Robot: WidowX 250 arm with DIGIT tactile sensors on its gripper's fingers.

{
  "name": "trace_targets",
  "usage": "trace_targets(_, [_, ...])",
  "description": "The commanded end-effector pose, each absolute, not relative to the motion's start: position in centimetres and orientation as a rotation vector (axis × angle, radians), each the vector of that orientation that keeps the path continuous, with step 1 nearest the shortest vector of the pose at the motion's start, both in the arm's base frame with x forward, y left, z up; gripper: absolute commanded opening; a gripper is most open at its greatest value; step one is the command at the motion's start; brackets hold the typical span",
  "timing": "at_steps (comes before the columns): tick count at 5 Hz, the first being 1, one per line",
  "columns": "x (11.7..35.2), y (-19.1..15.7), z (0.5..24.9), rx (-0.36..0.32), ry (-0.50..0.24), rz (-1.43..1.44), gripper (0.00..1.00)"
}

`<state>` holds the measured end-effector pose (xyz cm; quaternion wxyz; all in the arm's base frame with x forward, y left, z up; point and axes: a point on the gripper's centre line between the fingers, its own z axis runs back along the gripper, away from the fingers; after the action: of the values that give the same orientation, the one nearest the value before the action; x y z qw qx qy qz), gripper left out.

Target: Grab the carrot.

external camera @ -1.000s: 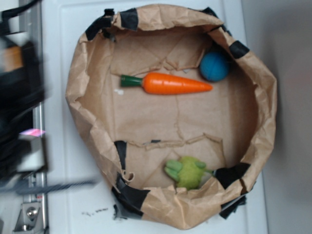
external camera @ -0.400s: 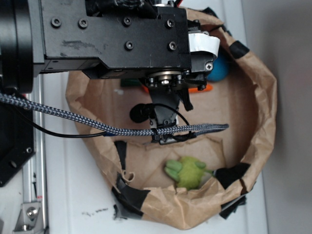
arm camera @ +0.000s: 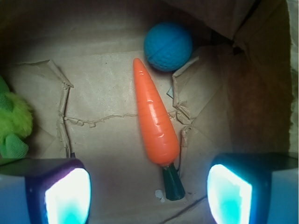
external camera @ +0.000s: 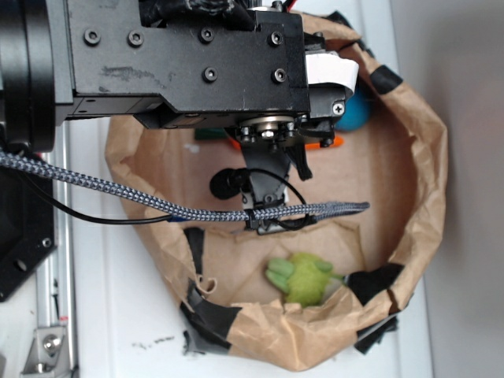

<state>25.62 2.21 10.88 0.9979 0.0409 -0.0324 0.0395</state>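
Note:
The orange carrot (arm camera: 154,120) lies on the floor of the brown paper bag (arm camera: 93,121), its point toward the blue ball and its dark green stem cap (arm camera: 173,182) toward me. My gripper (arm camera: 148,195) hangs open above it, and the stem end sits between the two glowing fingertips (arm camera: 67,196) without touching either. In the exterior view the black arm (external camera: 181,55) covers most of the carrot (external camera: 324,143); only an orange sliver shows beside the wrist.
A blue ball (arm camera: 167,46) rests just past the carrot's tip. A fuzzy light-green plush toy (arm camera: 13,123) lies at the left, near the bag's wall (external camera: 425,181). A braided cable (external camera: 189,209) crosses the bag (external camera: 157,157). White surface (external camera: 118,315) surrounds it.
The arm has swung in from the left and now hangs over the bag, hiding the carrot in the exterior view. Over the last half second it barely moved.

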Motion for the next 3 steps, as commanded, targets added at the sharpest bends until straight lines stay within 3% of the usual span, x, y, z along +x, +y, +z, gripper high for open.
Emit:
trace_targets(1, [29.0, 2.5, 4.7, 0.142, -0.040, -0.059, 1.00])
trace_targets(2, [30.2, 3.6, 1.6, 0.169, 0.019, -0.053, 1.00])
trace_targets(3, [30.7, 5.3, 0.4, 0.191, 0.046, -0.021, 1.00])
